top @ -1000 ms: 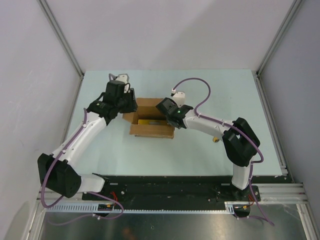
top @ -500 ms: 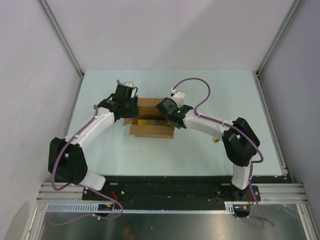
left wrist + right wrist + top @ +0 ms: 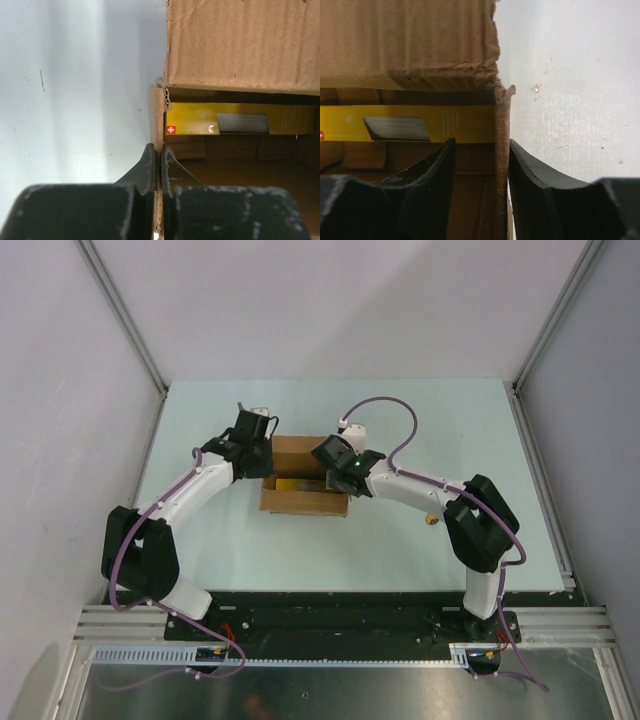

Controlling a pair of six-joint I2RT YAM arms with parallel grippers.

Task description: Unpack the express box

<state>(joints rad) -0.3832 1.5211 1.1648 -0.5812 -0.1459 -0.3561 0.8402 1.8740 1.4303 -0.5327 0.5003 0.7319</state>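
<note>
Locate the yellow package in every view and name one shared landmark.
Top external: yellow package at centre, inside the express box.
Left wrist: right of centre, inside the box.
Right wrist: left of centre, inside the box.
Shared landmark: the brown cardboard flap above it.

Small brown express box [image 3: 300, 502] of plain corrugated cardboard, upright near the middle of the pale tabletop [image 3: 420, 420]. Open on top, with far and near flaps folded outward. Ragged and torn at the upper corners. Holds a slim yellow package [image 3: 240, 119] lying lengthwise inside. Left wall nipped in the closed left pincer [image 3: 156, 150]. Right wall upright between the parted fingers of the right pincer [image 3: 481, 142].
</note>
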